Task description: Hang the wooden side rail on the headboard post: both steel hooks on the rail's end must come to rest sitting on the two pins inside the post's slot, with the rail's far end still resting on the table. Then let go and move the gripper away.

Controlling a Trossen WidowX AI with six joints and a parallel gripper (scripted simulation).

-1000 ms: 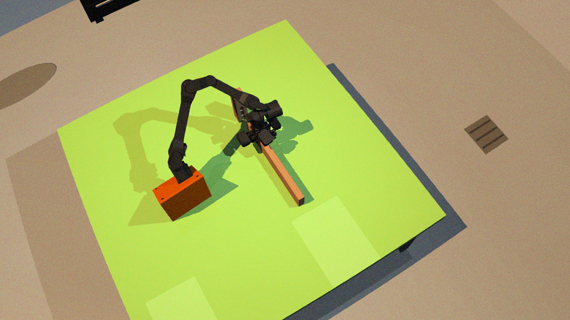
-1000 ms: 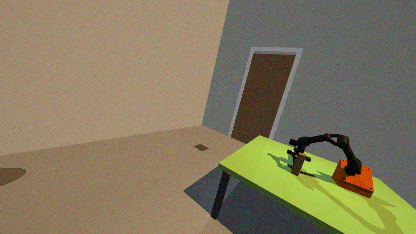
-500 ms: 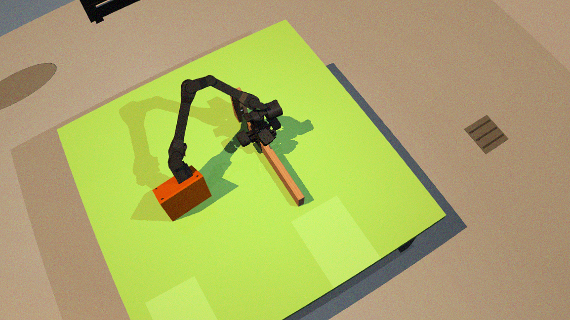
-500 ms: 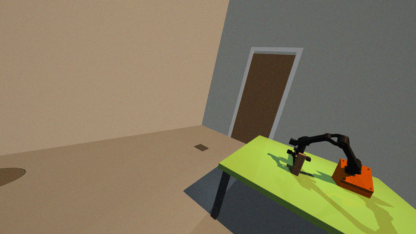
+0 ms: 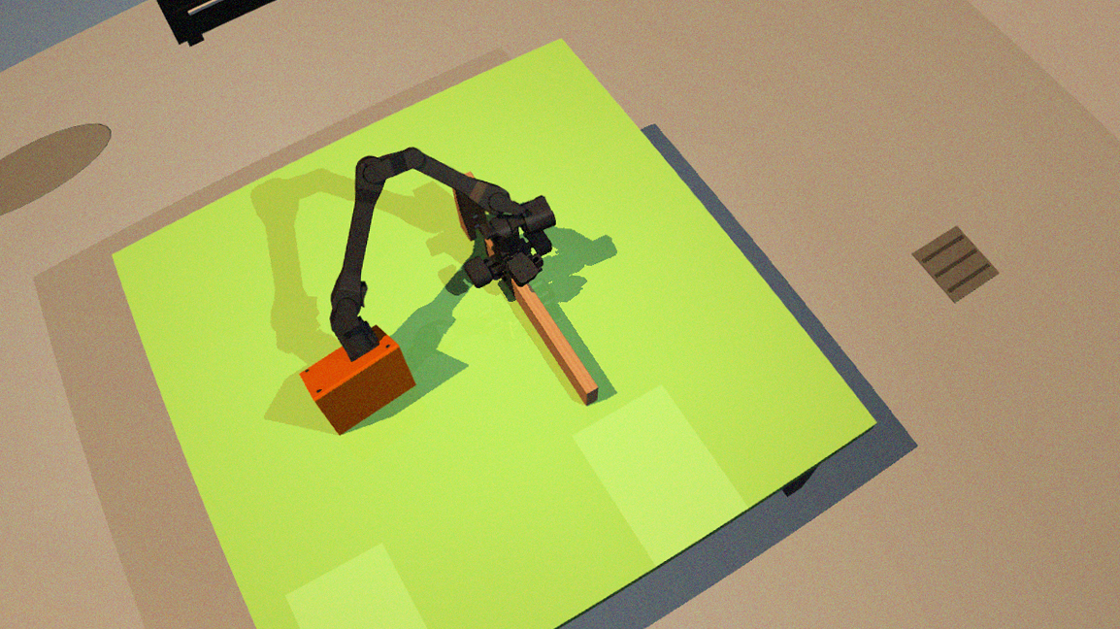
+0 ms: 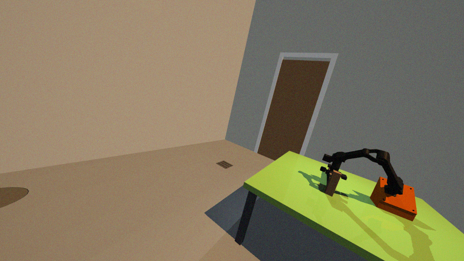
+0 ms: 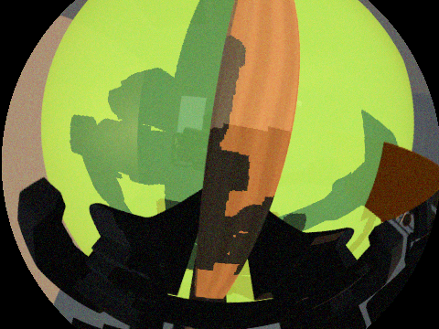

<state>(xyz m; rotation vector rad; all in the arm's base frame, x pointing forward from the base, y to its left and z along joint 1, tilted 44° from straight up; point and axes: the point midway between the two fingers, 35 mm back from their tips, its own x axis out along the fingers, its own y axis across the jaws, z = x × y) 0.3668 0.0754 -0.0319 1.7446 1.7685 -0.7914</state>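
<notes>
The wooden side rail (image 5: 556, 339) (image 7: 270, 87) runs from under my gripper (image 5: 505, 276) (image 7: 223, 196) toward the middle of the table. My gripper is shut on the rail, near its post end, with one finger on each side. The rail's far end is low at the table top; exact contact is hard to tell. The headboard post (image 5: 463, 207) (image 6: 333, 184) stands upright just beyond the gripper, at the rail's other end. The hooks, the pins and the slot are hidden by the arm and post, so I cannot tell whether the hooks sit on the pins.
The green table (image 5: 719, 340) (image 6: 275, 181) bears everything. The orange robot base (image 5: 364, 383) (image 6: 400, 207) (image 7: 402, 180) stands to one side of the rail. The arm (image 5: 357, 239) (image 6: 356, 153) arches from it, passing close over the post in the top view.
</notes>
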